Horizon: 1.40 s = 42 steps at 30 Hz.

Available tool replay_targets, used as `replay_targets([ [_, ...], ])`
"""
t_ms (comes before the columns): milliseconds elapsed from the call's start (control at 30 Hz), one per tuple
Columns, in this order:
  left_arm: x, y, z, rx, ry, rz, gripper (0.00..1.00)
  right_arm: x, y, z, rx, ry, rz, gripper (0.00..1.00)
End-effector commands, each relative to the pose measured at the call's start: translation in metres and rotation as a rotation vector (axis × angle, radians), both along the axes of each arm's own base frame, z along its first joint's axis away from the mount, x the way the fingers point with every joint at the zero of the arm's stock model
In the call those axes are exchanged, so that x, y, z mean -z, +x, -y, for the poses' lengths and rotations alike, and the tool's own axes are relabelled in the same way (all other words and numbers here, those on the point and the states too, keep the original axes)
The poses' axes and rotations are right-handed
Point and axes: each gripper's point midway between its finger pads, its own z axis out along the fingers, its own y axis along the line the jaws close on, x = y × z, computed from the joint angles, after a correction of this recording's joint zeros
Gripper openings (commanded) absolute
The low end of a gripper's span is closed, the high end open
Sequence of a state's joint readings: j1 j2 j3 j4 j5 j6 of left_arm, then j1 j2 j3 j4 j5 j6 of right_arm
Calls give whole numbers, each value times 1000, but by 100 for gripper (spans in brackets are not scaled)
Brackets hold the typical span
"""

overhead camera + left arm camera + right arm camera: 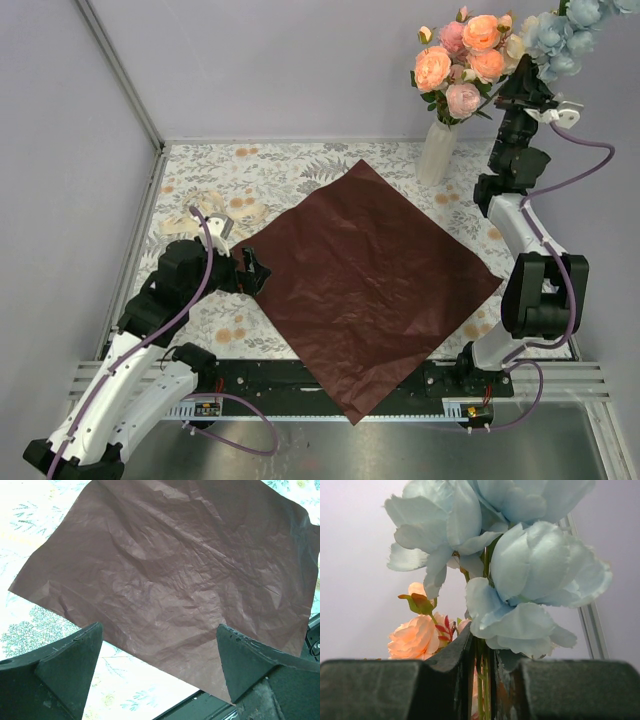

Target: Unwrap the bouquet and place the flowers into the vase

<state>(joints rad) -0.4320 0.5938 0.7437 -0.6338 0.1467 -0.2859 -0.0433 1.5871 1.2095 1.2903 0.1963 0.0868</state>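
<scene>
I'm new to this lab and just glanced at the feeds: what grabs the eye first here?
The big maroon wrapping paper lies spread flat across the middle of the table. At the far right, pink and peach roses stand in the cream vase, while the right gripper holds pale blue roses by their stems, raised beside them.

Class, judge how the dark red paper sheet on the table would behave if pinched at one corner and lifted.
Probably floppy: the paper sheet looks thin and creased, so it would drape. Likely light, being one flat layer. Pushed, it might buckle rather than slide whole.
</scene>
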Motion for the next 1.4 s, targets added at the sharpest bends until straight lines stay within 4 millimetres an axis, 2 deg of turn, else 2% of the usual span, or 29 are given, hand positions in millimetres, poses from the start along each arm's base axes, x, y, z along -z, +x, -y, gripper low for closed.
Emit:
replay_targets([
  [0,-9,7,4,4,-17,37,99,-38,-15,-4,-39,-22,166,0],
  [167,-6,9,5,4,-10,27,99,-28,5,-2,-56,-10,154,0],
  [300,-4,8,7,18,-9,12,99,-9,18,-2,-71,-8,112,0],
  [400,-5,9,6,14,-6,19,99,14,30,-2,-73,-5,55,0],
  [567,-6,9,6,13,-8,22,99,64,58,-19,-146,-65,-89,0],
  [633,-5,8,6,15,-8,20,99,80,63,-18,-146,-58,-123,0],
  [833,-5,8,6,14,-8,22,99,119,79,-18,-150,-52,-222,0],
  [1100,-5,9,6,10,-8,20,99,172,106,-30,-220,-70,-374,0],
  [1367,-5,9,5,9,-8,22,99,219,116,-27,-210,-43,-515,0],
])
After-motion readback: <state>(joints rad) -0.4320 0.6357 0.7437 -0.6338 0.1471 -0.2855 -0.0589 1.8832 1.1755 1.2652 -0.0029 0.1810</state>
